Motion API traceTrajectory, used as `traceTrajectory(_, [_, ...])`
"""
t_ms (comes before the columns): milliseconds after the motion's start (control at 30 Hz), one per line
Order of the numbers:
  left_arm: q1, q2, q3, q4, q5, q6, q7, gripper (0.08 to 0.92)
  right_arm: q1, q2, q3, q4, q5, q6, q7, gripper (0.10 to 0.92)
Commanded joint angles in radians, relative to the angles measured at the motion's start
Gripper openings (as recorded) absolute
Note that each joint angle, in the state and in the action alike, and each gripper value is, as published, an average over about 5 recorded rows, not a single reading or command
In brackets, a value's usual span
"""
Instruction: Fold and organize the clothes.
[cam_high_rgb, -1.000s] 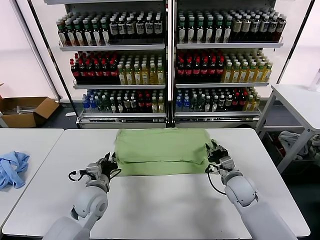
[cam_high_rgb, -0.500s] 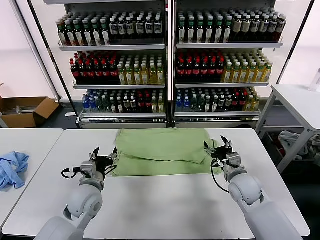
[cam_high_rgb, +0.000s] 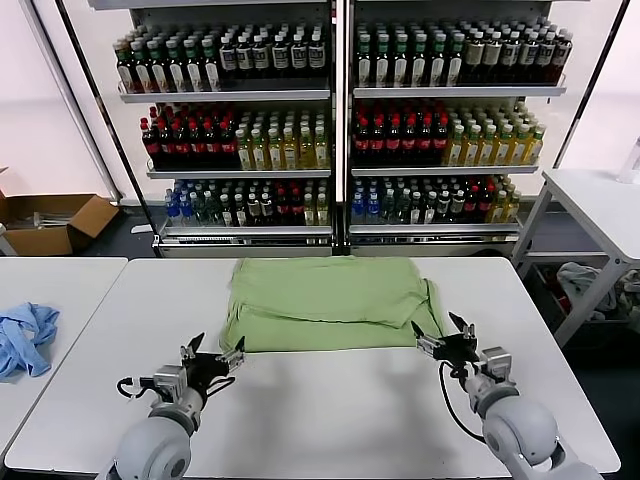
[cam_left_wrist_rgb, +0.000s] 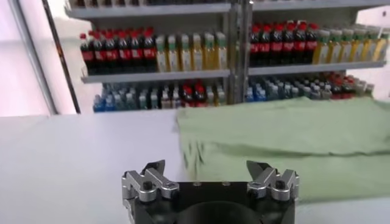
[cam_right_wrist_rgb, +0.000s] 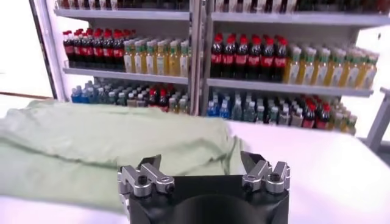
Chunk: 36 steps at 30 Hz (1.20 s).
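Green cotton, the shirt (cam_high_rgb: 325, 305) lies folded on the far half of the white counter (cam_high_rgb: 330, 410), its long axis running left to right, the fold's thicker upper layer toward the far edge and a thinner flap reaching the near side. From the head view, both arms have drawn back toward the near edge since a second ago: then each gripper sat right at a side edge of the cloth with jaws partly closed, and now the left gripper (cam_high_rgb: 212, 358) and the right gripper (cam_high_rgb: 446, 342) sit nearer and lower, jaws spread wide and holding nothing. The left one is just off the shirt's near left corner, the right one just off its near right corner; neither touches the fabric. A blue cloth (cam_high_rgb: 24, 337) lies on the separate counter at far left, and drink shelves (cam_high_rgb: 335, 130) stand behind.

From the left wrist view, the left gripper (cam_left_wrist_rgb: 210, 178) shows its jaws wide apart, with the shirt (cam_left_wrist_rgb: 292, 137) lying beyond them and off to one side, clear of the tips.

From the right wrist view, the right gripper (cam_right_wrist_rgb: 204, 173) is equally wide, and the shirt (cam_right_wrist_rgb: 103, 143) spreads beyond the jaws, its crumpled side edge close ahead of them but not between them.
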Motion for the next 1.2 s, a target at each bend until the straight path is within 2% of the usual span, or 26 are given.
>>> traceTrajectory(33, [0.035, 0.002, -0.012, 0.023, -0.036, -0.004, 0.035, 0.823, -0.093, -0.011, 0.055, -0.004, 0.048, 0.039, -0.017, 0.823])
traceTrajectory(667, [-0.072, -0.039, -0.011, 0.141, -0.090, -0.009, 0.035, 0.823, -0.018, 0.025, 0.015, -0.071, 0.035, 0.045, -0.019, 0.816])
traceTrajectory(1033, [-0.106, -0.047, -0.004, 0.187, -0.095, -0.012, 0.039, 0.819, 0.030, 0.041, -0.011, -0.110, 0.014, 0.048, -0.020, 0.719])
traceTrajectory(1200, [-0.115, -0.048, 0.000, 0.201, -0.094, -0.013, 0.043, 0.770, 0.049, 0.048, -0.029, -0.129, 0.004, 0.045, -0.022, 0.638])
